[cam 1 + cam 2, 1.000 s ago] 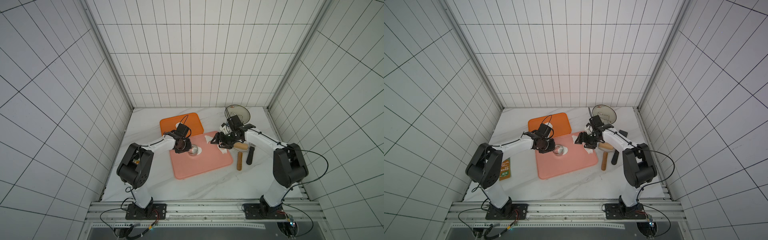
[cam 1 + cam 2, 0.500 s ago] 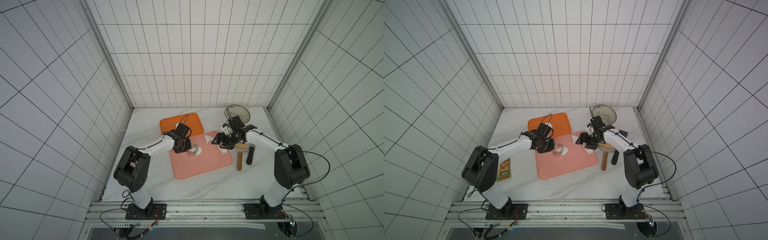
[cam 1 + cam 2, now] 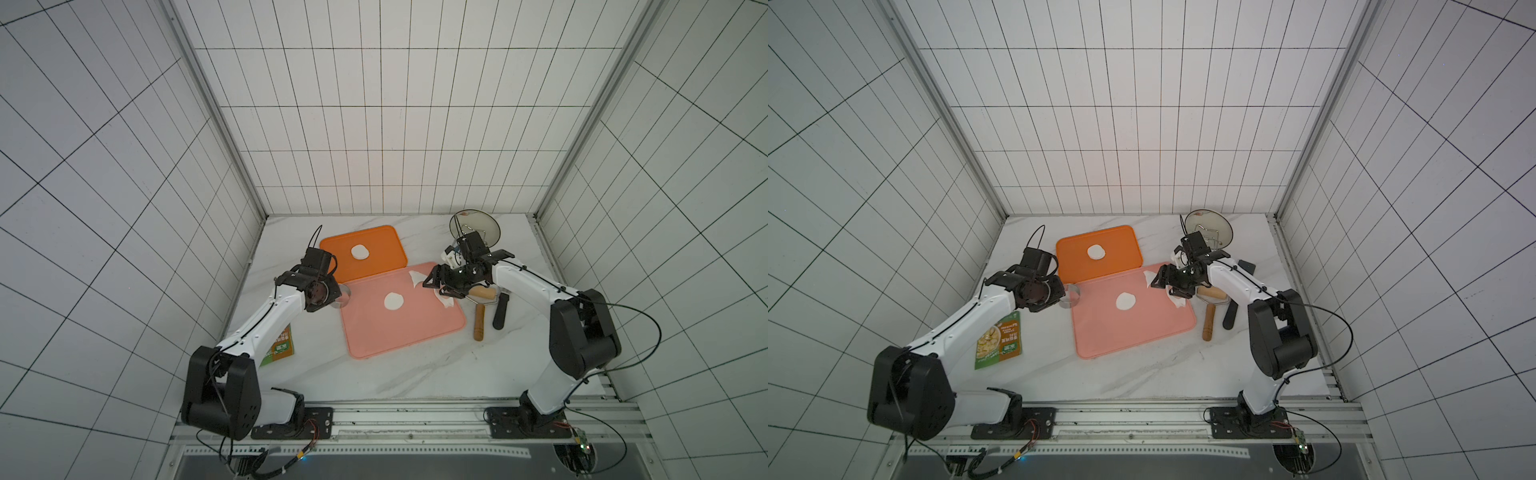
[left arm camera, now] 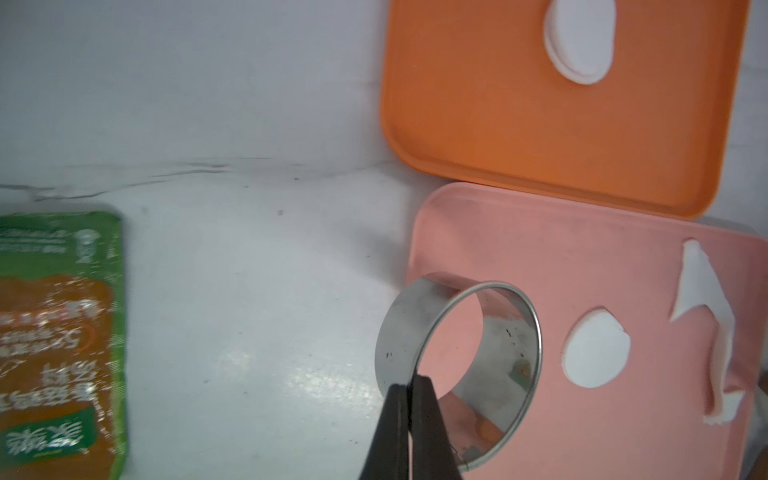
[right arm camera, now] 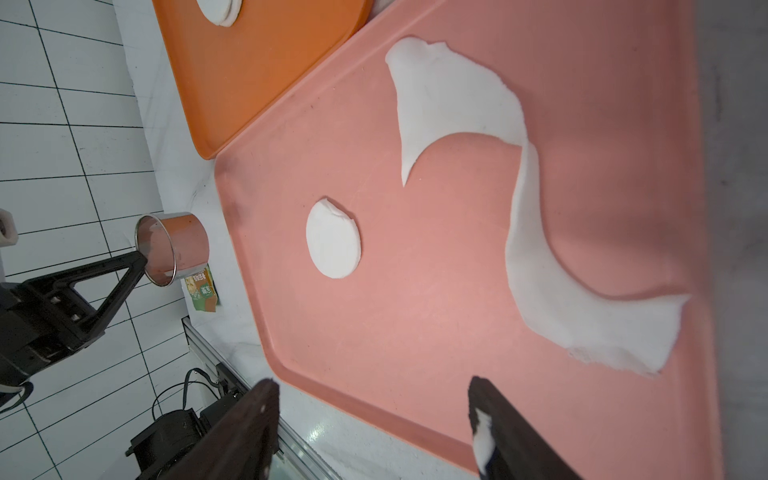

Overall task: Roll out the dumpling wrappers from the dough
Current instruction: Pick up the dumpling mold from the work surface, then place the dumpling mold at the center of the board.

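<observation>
White tiled walls stand around a marble table (image 3: 415, 374). A pink tray (image 3: 399, 336) lies on it, and an orange tray (image 3: 382, 257) touches it at 11 o'clock.

The left gripper (image 4: 411, 399) pinches the wall of a steel ring (image 4: 403, 328). The ring is tipped over at the pink tray's 10 o'clock corner.

The right gripper (image 5: 372, 382) hangs over the 2 o'clock side with its fingers spread wide and nothing between them. A white bit sticks to one finger (image 5: 515, 436).

The dough (image 5: 536, 257) is a thin, ragged strip along the pink tray's 2 to 3 o'clock edge. One round wrapper (image 5: 333, 241) lies near the tray's middle. More wrappers (image 3: 360, 252) sit stacked on the orange tray.

A rolling pin (image 3: 480, 320) lies on the table at 3 o'clock, and a green packet (image 3: 998, 340) lies at 8 o'clock.
</observation>
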Available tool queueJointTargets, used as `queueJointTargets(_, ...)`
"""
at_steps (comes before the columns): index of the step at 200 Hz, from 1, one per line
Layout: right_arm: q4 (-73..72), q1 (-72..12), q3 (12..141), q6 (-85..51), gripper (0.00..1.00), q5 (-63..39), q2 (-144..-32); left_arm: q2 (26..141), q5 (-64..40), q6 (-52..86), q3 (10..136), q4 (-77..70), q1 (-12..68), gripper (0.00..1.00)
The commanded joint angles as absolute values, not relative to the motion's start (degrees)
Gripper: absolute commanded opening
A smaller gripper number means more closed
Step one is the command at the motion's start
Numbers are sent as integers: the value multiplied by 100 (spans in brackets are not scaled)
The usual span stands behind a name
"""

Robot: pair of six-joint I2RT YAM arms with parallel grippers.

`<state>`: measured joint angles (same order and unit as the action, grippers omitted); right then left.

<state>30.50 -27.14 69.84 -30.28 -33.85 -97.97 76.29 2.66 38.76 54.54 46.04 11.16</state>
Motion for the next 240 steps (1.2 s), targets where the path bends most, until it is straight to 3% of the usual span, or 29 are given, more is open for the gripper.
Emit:
queueJointTargets(1,2953,-2781,6951,-3040,74,-3463,-9867,7385,841,4133,5256,4935,714,0)
queueJointTargets(32,2969,-2776,6985,-3021,74,-3410,-9839,7338,876,4302,5002,4710,305,0)
queueJointTargets(122,2997,-2619,6805,-3022,74,-3288,-9610,7645,473,4473,4555,3911,296,0)
queueJointTargets(149,3006,-2576,6803,-3022,74,-3272,-9581,7590,457,4467,4504,3937,297,16)
queueJointTargets(193,3057,-2549,6846,-3011,74,-3230,-9555,7451,487,4378,4542,4084,298,23)
queueJointTargets(240,3410,-2509,6907,-2897,74,-2724,-9266,7169,396,4244,4774,4332,463,44)
